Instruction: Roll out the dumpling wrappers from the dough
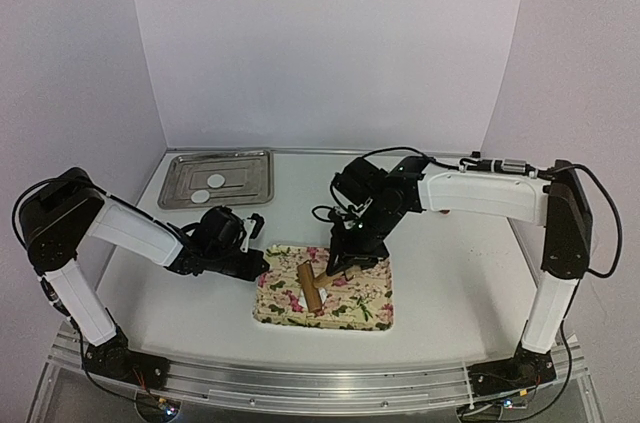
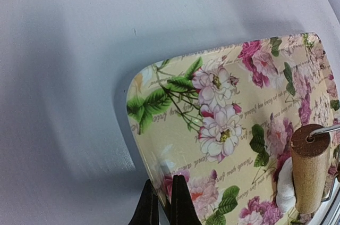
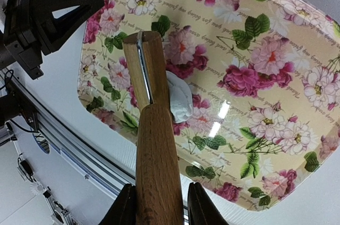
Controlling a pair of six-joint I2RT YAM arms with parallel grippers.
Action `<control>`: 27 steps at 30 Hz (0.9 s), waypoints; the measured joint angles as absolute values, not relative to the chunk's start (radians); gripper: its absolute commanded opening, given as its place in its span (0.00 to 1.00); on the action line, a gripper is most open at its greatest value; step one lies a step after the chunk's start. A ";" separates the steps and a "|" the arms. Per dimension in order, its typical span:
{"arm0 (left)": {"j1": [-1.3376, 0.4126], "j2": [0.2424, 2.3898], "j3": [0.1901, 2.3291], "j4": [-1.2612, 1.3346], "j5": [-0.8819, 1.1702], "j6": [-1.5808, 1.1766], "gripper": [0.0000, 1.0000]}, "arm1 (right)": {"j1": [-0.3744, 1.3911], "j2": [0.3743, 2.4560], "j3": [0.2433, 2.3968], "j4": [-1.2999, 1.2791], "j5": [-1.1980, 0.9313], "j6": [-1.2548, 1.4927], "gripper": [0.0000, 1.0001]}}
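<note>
On floral tray (image 1: 375, 295): dough (image 3: 180, 100) touching pin (image 3: 156, 145), right jaws clamping pin handle, left jaws shut at tray edge, two wrappers (image 1: 215, 181) in steel pan (image 1: 248, 183); you should roll evenly, pin centred.

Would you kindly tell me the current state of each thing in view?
left gripper: shut on the rim of the floral rectangular tray.
right gripper: shut on the handle of the wooden rolling pin.
wooden rolling pin: tilted, roller against the white dough lump.
white dough lump: squashed, not yet a flat disc.
two white round dumpling wrappers: flat in the silver metal tray.
</note>
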State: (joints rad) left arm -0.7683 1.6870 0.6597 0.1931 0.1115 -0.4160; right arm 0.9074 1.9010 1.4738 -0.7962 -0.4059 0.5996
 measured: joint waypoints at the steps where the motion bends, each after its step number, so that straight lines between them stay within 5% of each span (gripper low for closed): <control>1: -0.770 1.686 0.659 0.193 0.109 -0.416 0.00 | 0.901 1.894 1.460 -0.784 -0.415 0.599 0.00; 27: -0.788 1.656 0.630 0.192 0.131 -0.421 0.00 | 0.796 1.711 1.232 -0.701 -0.477 0.537 0.00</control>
